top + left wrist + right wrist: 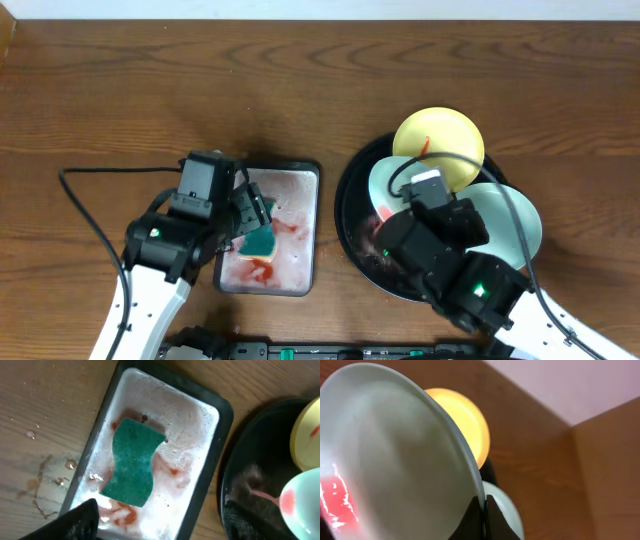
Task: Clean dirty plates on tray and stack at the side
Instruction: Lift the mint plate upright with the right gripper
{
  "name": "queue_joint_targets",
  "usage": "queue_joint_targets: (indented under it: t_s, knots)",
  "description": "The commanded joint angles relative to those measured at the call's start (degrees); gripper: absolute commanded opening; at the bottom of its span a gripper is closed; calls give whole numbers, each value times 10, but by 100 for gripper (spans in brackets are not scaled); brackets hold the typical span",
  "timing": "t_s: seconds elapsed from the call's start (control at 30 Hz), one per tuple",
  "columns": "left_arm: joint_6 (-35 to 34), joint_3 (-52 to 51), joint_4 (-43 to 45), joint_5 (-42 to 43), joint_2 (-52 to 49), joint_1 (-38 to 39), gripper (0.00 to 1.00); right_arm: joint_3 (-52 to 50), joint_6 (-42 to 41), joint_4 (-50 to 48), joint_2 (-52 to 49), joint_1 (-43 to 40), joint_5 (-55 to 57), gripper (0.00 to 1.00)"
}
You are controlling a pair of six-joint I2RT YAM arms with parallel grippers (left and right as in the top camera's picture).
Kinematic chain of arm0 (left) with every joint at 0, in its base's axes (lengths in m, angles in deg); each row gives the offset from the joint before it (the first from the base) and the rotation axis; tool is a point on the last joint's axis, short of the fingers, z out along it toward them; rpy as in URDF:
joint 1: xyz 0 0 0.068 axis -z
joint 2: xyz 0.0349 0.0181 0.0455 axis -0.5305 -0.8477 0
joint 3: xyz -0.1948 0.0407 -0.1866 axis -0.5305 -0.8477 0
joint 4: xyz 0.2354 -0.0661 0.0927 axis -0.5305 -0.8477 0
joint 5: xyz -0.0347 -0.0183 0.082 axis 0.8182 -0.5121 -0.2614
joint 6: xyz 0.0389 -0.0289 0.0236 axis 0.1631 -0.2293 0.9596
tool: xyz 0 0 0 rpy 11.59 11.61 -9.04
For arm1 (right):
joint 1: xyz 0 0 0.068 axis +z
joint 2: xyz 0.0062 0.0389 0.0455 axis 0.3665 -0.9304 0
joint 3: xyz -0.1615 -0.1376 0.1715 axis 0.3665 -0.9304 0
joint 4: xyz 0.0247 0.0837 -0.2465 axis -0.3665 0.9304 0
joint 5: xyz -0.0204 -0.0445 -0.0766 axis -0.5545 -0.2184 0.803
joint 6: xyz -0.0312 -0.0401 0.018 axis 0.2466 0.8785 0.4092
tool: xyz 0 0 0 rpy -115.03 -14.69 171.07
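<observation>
Plate (pixel 395 455) steeply tilted, rim in fingers (pixel 470 522)

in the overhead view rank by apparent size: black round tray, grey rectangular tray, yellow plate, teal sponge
1. large round glossy black tray, partly hidden by the right arm
2. rectangular grey tray
3. pale yellow round plastic plate
4. teal sponge

Soft, even light covers the wood-grain table (pixel 100 100), shadows faint. At the right wrist the near plate (pixel 395 460) looms blurred — the yellow plate (pixel 465 420) behind glows overexposed.
</observation>
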Motion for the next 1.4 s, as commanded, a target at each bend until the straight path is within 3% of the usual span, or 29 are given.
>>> queue_joint_targets:
  t_s: [0.0, 0.33, 1.37]
  knots:
    - [4, -3, -5, 4, 0, -3, 82, 10, 32, 0, -2, 44, 106, 1]
    - [4, -3, -5, 4, -1, -3, 83, 10, 64, -11, -2, 97, 183, 1]
    - [4, -3, -5, 4, -1, -3, 84, 10, 90, -13, -2, 97, 183, 1]
